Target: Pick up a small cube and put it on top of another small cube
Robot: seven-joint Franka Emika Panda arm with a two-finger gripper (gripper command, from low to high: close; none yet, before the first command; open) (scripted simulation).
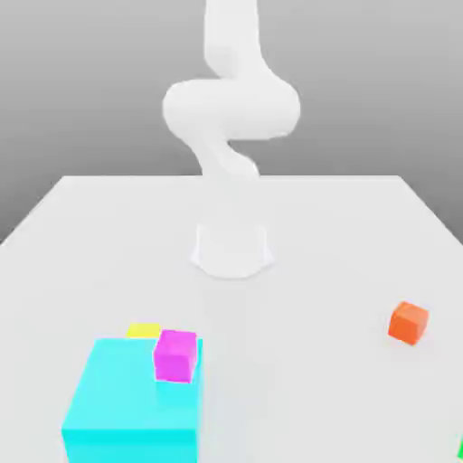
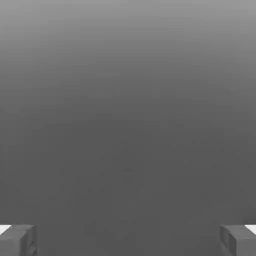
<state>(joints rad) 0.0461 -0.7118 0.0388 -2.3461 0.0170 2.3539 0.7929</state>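
Observation:
A small magenta cube (image 1: pixel 174 354) rests on top of a large cyan block (image 1: pixel 131 407), near the block's far corner on the exterior view's right. A small yellow cube (image 1: pixel 143 331) lies on the table just behind that block, partly hidden by it. A small orange cube (image 1: pixel 408 322) stands alone on the table at the exterior view's right. In the hand view my gripper (image 2: pixel 128 242) is open, its grey fingertips (image 2: pixel 17 240) wide apart with nothing between them against a plain grey background.
The white arm (image 1: pixel 231 108) rises from its base (image 1: pixel 231 249) at the middle of the white table (image 1: pixel 344 235) and bends upward out of the picture. A green sliver (image 1: pixel 460 448) shows at the exterior view's lower right edge.

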